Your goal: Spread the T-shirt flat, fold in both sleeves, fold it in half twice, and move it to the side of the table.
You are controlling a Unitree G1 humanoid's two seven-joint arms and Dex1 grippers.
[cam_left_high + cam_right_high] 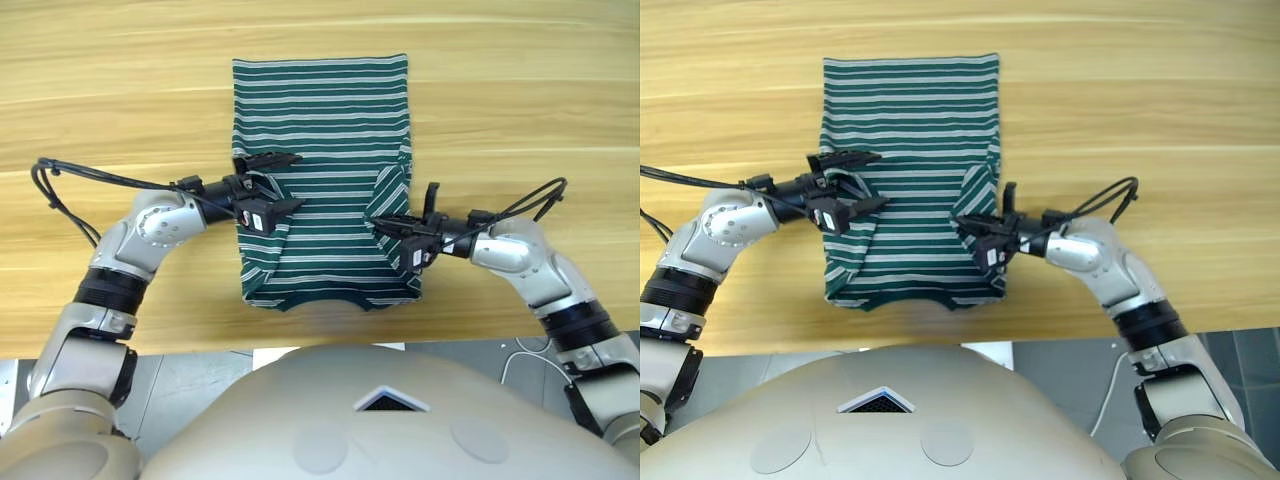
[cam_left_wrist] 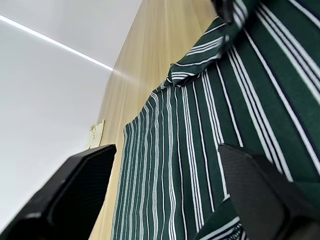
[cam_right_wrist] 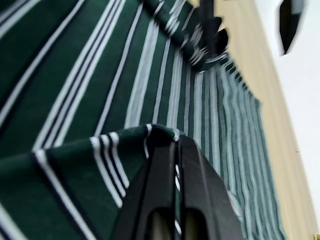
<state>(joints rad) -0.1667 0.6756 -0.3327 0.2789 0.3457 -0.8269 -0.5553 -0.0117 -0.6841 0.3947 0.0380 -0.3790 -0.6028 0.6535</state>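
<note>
On the table [image 1: 520,100], at centre, the T-shirt [image 1: 330,130] lies flat. My left gripper [image 1: 298,182], at its 9 o'clock edge, stands wide open over the cloth. My right gripper [image 1: 380,224], at 4 o'clock, pinches a fold. A white wall [image 2: 50,75] lies beyond.

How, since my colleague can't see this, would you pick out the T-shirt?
On the pale wooden table, look in the middle, between the left gripper and the right gripper. The T-shirt lies there as a tall rectangle, the right one pinching a fold of it; it alone is cloth, dark green with thin white stripes.
</note>
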